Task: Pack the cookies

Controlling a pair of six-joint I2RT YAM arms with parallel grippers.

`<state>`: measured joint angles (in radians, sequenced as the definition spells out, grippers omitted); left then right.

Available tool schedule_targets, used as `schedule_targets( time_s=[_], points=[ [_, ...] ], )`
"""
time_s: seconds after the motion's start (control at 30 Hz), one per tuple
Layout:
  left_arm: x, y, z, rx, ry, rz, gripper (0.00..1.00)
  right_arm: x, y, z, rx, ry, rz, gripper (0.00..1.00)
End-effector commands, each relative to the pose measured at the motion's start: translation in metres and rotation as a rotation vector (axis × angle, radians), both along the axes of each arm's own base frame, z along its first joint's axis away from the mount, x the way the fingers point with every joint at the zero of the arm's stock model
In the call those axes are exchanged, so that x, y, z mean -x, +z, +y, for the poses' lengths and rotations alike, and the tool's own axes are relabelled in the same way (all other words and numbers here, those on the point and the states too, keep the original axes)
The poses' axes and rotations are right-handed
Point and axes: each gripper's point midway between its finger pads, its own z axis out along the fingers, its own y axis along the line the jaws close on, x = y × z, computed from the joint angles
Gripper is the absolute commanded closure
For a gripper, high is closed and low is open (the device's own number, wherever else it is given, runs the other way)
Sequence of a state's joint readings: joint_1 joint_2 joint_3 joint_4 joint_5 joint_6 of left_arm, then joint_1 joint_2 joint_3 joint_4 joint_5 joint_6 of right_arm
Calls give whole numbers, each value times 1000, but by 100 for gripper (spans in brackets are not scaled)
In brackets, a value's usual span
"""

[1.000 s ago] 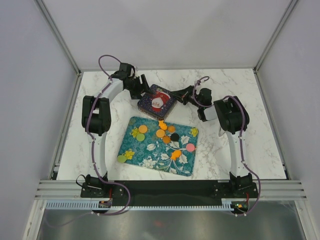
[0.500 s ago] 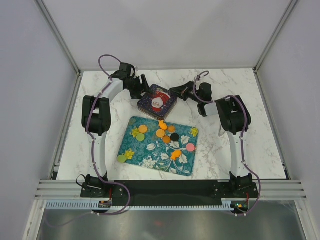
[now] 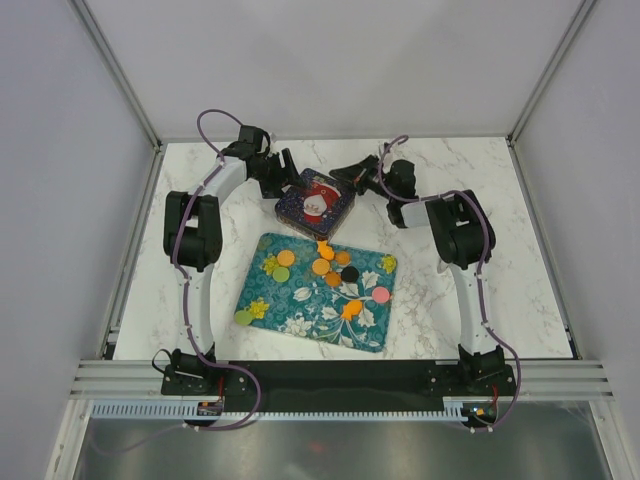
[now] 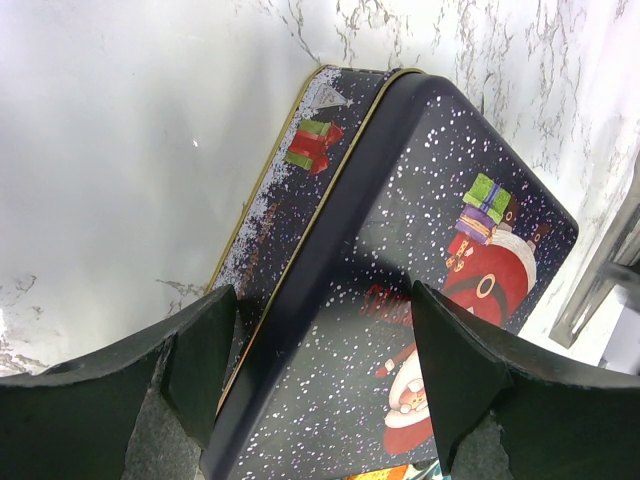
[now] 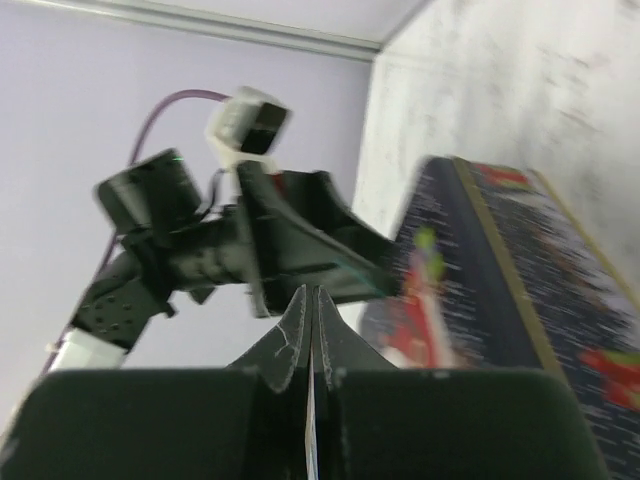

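Grasping, left jaws: the left gripper [image 4: 322, 292] is holding its fingers spread wide and is straddling the tin's left rim without gripping it. One finger is beside the tin's left wall and the other is over its lid.
Right jaws: the right gripper [image 5: 310, 295] is squeezing its two fingertips tight together, fully clenched. It is hovering just beside the tin's far right corner and pointing left, toward the left gripper. Its wrist view is blurring, so finer detail cannot be told.
Tin: a dark blue square box speckled with snow is sitting on the far middle of the table [image 3: 500, 200]. A Santa and wrapped parcels are showing on the lid, and a gold line is running along the rim. Its near corner is reaching the far edge of the mat [image 3: 300, 315].
Cookies: the cookies [image 3: 320, 267] are lying loose on the mat, on the near side of the tin and outside it. Most are orange and are clustering near the middle beside one black disc. Green ones are lying toward the left, a pink one toward the right, and one orange disc is lying right at the tin's near corner.
Mat: a teal mat with a floral print is lying flat between the two arms.
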<state>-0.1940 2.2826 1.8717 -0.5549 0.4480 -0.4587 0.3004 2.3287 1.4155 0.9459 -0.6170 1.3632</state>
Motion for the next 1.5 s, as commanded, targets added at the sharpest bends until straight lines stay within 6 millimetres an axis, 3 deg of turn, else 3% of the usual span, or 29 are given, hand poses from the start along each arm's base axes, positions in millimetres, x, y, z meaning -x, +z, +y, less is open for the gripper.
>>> schedule_targets(
  time_s=[0.0,0.1,0.17,0.37,0.5,0.6,0.77,0.8,0.87,0.9,0.93,0.97,1.0,1.07,1.1,1.13,1.17,1.2,1.23,1.27,1.3,1.33,1.37,1.4,1.43,1.47],
  points=[
    [2,12,-4,-13,-45,-34,22,10,-68,-5,-2,3,117,100],
    [1,12,-5,-13,-48,-36,22,13,-90,-5,13,-1,147,100],
    [2,11,-6,-13,-50,-35,22,13,-89,-6,17,-1,145,100],
    [1,13,-5,-14,-50,-40,22,6,-52,-6,15,7,84,100],
    [-3,23,-5,-11,-48,-65,21,0,-12,-4,36,21,4,100],
    [-11,41,-4,-6,-43,-110,21,-5,20,-1,52,32,-54,97],
    [-29,95,1,19,-24,-264,19,-12,66,-5,91,28,-127,87],
    [-30,105,2,26,-17,-287,19,-10,83,-6,107,22,-174,82],
    [-34,135,9,39,9,-348,18,-7,89,-10,141,13,-176,76],
    [-33,142,10,36,20,-359,18,-3,105,-13,160,6,-222,68],
    [-31,148,11,39,26,-370,18,0,105,-18,181,-5,-226,64],
    [-26,171,11,49,31,-414,18,4,103,-20,204,-9,-212,58],
    [-21,169,14,42,42,-404,18,12,122,-24,213,-21,-245,49],
    [-9,180,14,45,54,-425,18,20,114,-32,287,-41,-240,41],
    [4,188,16,44,61,-443,18,30,133,-38,301,-61,-278,33],
    [14,189,12,41,59,-444,19,37,124,-43,345,-67,-279,17],
    [23,189,11,37,59,-444,19,47,140,-50,365,-94,-304,2],
    [42,195,11,34,56,-458,19,54,143,-54,385,-108,-312,2],
    [54,195,7,24,43,-462,19,63,130,-61,437,-114,-314,2],
    [67,198,7,18,44,-470,19,75,143,-71,467,-150,-326,2],
    [84,180,3,10,26,-440,19,81,141,-77,500,-171,-322,2],
    [102,198,5,13,17,-487,19,90,125,-87,560,-182,-313,2],
    [113,199,6,10,19,-491,18,102,138,-100,581,-241,-325,2],
    [129,181,4,7,2,-454,18,110,138,-107,596,-260,-327,2],
    [146,196,5,25,-9,-493,18,122,122,-114,620,-265,-301,2],
    [156,194,4,24,-24,-491,18,136,138,-121,621,-291,-340,2]
  ],
)
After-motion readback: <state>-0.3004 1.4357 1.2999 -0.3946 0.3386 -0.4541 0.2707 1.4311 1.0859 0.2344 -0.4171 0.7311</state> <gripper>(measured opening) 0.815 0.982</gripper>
